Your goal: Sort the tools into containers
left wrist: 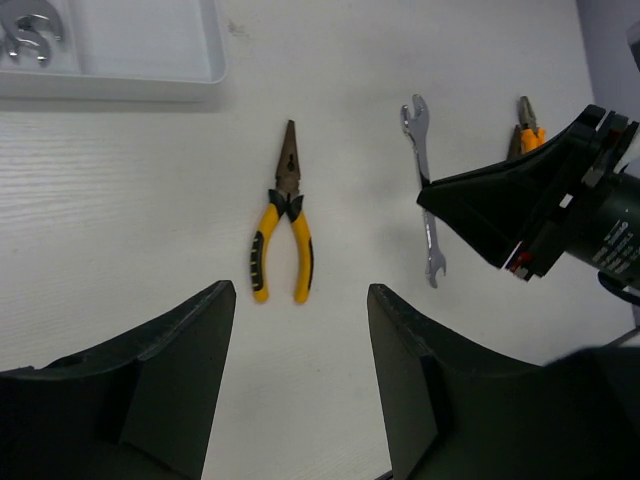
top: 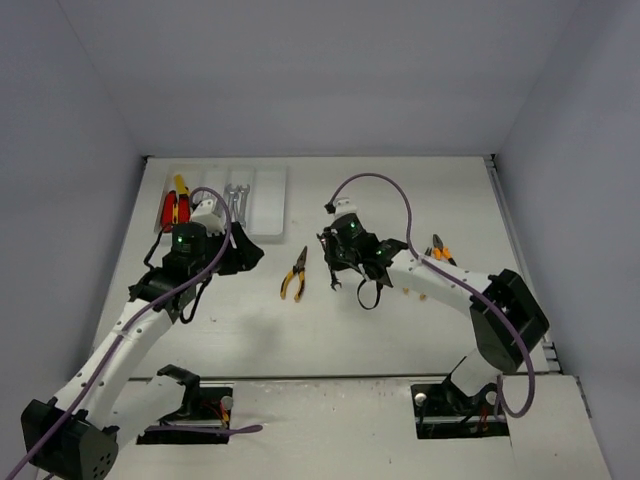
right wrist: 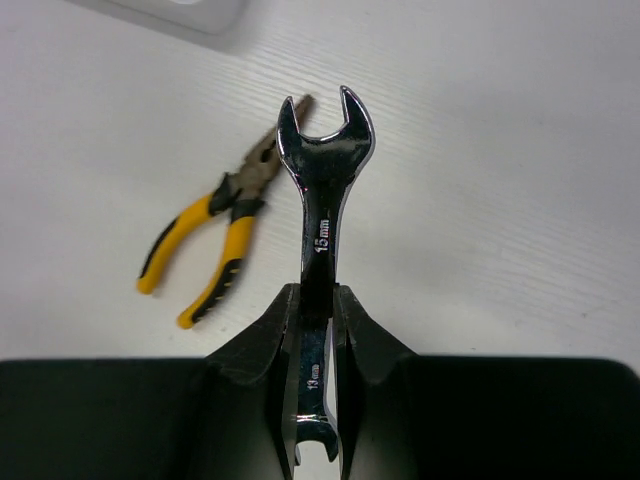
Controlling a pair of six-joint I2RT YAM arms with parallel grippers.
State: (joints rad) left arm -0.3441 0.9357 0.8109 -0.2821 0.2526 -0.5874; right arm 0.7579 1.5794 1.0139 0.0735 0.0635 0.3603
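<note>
Right hand (right wrist: pixel 315 300): clamped on wrench (right wrist: pixel 322 190), right of tray (top: pixel 270 195). Left hand (left wrist: pixel 300 295): apart, empty. Sorted in tray: knives (top: pixel 175 208), wrenches (top: pixel 236 200). Pending right of tray: yellow pliers (top: pixel 294 275), orange pliers (top: pixel 440 248).

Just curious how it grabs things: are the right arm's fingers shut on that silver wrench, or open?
Shut on it. The right wrist view shows both fingers pressed against the wrench, no gap.

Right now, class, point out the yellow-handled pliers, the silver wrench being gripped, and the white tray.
yellow-handled pliers (left wrist: pixel 288 205), left wrist view, on the pivot joint.
silver wrench (right wrist: pixel 320 240), right wrist view, on the shaft by its size marking.
white tray (top: pixel 270 200), top external view, on its bare rightmost compartment.
</note>
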